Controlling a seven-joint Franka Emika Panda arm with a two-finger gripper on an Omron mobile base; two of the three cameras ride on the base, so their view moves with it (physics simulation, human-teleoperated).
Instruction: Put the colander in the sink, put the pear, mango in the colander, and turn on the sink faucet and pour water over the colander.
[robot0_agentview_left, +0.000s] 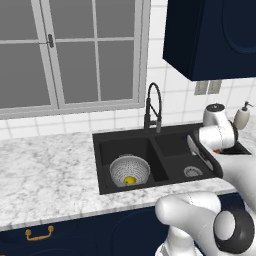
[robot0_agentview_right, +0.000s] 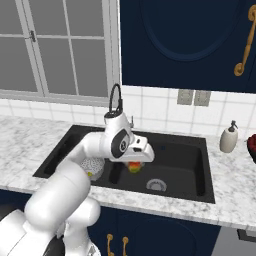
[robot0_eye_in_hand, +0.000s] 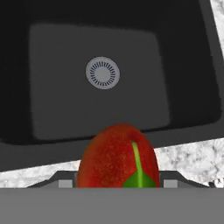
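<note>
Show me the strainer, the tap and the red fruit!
strainer (robot0_agentview_left: 123, 167), left base view, its inner holed wall.
tap (robot0_agentview_left: 152, 103), left base view, its arched coil spout.
red fruit (robot0_eye_in_hand: 114, 158), hand view, its red skin.

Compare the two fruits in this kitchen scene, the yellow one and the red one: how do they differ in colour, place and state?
The pear is yellow; the mango is red with a green patch. The pear lies inside the colander in the sink's left basin; the mango hangs above the right basin. The pear rests free; the mango is held between the jaws of the gripper. Both are smooth, rounded fruits.
</note>
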